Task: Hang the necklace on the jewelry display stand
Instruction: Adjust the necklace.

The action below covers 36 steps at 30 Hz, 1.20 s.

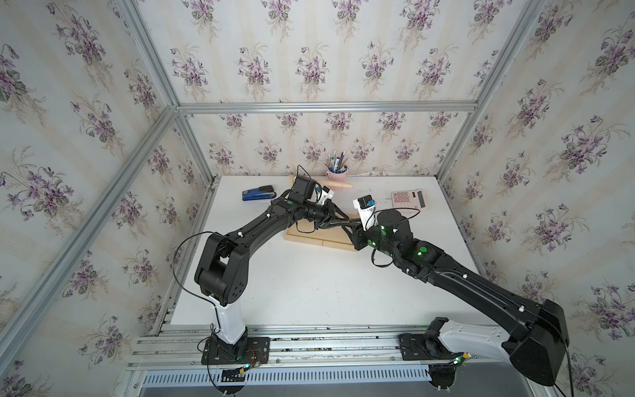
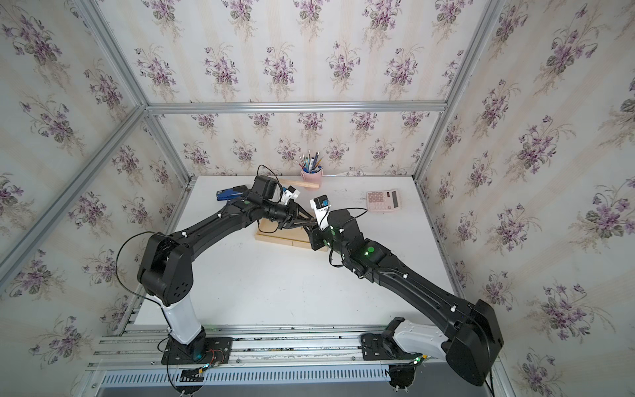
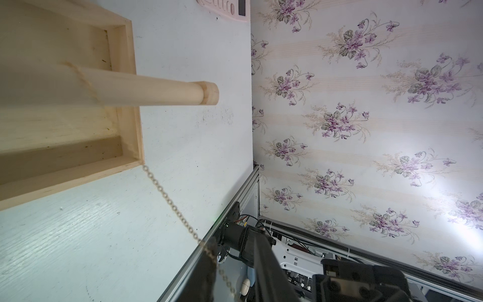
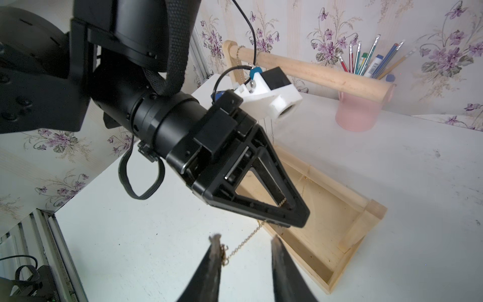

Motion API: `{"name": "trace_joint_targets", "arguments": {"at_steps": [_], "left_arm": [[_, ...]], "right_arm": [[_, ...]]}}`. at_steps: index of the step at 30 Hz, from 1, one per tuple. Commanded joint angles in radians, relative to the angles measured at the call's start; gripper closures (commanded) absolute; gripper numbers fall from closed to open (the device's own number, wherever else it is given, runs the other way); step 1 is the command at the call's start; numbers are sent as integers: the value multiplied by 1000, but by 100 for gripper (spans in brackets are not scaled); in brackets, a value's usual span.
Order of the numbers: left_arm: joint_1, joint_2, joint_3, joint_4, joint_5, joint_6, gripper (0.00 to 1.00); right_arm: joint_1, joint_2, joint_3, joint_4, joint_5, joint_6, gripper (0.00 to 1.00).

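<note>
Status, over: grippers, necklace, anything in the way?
Left gripper closing on necklace. Right gripper open, chain against one finger. Necklace draped over top bar of stand. Pen cup close behind bar end.

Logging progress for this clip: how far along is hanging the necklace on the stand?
Done: part of the necklace already lies over the stand's top bar. In hand: the left gripper is closing on the chain, and a stretch of it runs to one finger of the right gripper, whose jaws stand apart. Still to do: free that end so the chain hangs from the bar alone, then back both arms off.
</note>
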Motion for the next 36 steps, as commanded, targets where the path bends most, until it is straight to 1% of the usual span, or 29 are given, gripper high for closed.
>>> {"name": "trace_joint_targets", "arguments": {"at_steps": [1,2,7,11,17,24,25,29,32,34,36], "left_arm": [[1,10,11,9,20,14,97],[1,12,12,0,16,14,100],[1,10,20,-11,13,21,100],[1,-5,51,-58,8,52,100],[17,-26,157,-183,-10,126,100],[59,-13,282,-290,-22,177,100],[67,-9,299,-297,-23,181,100],[92,27,411,-344,-18,203,100],[106,73,529,-391,-18,224,100],[117,111,621,-426,-18,234,100],[126,154,706,-461,-16,238,100]], "right_arm": [[1,-2,-1,28,0,-1,67],[0,-4,-2,27,2,-2,67],[0,-14,-5,19,10,-4,67],[0,-18,-1,10,15,-7,67],[0,-16,32,19,25,-17,67],[0,55,147,37,43,-71,66],[0,71,169,37,43,-81,65],[-5,135,266,42,42,-116,64],[-11,166,327,48,37,-129,63],[-12,173,350,62,38,-134,57],[-13,173,362,71,49,-139,49]]}}
